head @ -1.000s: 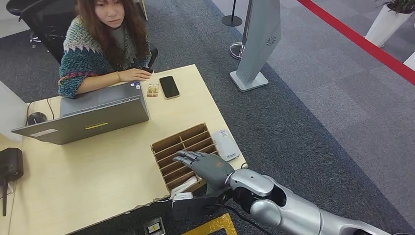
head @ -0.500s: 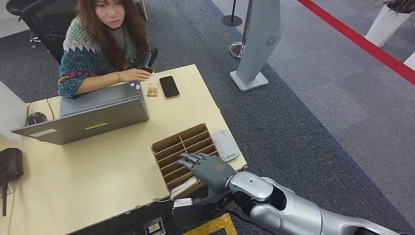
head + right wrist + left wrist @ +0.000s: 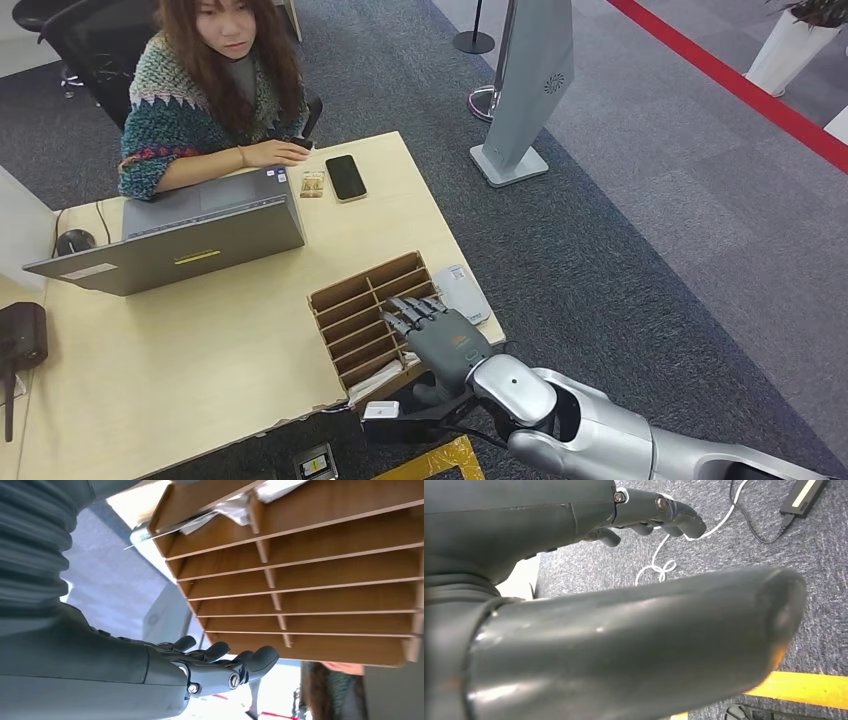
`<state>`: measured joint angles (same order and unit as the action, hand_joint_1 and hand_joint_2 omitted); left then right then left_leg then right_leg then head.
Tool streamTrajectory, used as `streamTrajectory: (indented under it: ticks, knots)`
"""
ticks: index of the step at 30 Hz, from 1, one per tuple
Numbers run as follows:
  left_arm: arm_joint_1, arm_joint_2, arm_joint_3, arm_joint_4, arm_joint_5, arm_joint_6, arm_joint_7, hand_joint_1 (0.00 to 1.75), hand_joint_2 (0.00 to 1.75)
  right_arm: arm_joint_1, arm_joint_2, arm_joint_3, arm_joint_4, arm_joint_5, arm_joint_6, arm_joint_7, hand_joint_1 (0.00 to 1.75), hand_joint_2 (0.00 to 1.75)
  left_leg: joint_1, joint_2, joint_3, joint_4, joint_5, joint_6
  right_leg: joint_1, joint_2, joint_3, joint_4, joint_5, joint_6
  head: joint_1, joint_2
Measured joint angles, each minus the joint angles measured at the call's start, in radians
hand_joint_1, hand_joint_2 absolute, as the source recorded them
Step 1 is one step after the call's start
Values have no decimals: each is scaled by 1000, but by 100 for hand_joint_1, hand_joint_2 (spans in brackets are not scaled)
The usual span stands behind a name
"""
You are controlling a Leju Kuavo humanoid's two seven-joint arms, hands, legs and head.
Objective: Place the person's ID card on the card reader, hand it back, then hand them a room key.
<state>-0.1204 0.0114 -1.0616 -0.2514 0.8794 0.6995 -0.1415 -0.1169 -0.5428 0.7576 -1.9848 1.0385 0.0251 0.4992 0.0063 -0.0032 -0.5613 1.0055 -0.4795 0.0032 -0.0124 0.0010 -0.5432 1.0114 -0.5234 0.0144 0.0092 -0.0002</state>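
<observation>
The right hand (image 3: 440, 335) hovers over the right side of the wooden slotted card box (image 3: 362, 300) at the desk's (image 3: 200, 350) near right corner, fingers (image 3: 220, 652) stretched apart and holding nothing. White cards (image 3: 375, 377) lie in the box's nearest slots. The white card reader (image 3: 462, 293) sits just right of the box. The left hand (image 3: 644, 515) hangs above the carpet, fingers loosely curled, empty. A person (image 3: 215, 90) sits at the far side behind a laptop (image 3: 190, 235); a phone (image 3: 345, 177) lies nearby.

You see a brown slotted wooden card box (image 3: 365, 300) on a pale wood desk (image 3: 200, 350). The person's knitted sweater (image 3: 170, 115) is teal with zigzag bands; the flat card reader (image 3: 462, 295) is white.
</observation>
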Motion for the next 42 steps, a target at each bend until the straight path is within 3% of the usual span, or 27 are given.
streamTrajectory:
  ticks: [7,33,42]
  knots:
    - [0,-7,19,0,-15,0,-5,0,0,9,-5,-1,61,65,-90,12,0,175,0,0,0,0,0,0,0,0,0,0,0,0,0,0]
    - [1,-10,77,0,-73,0,-12,0,0,57,-59,-104,132,41,-154,46,0,175,0,0,0,0,0,0,0,0,0,0,0,0,0,0]
    - [3,-13,95,0,-111,0,-12,0,0,76,-56,-123,133,36,-165,11,0,175,0,0,0,0,0,0,0,0,0,0,0,0,0,0]
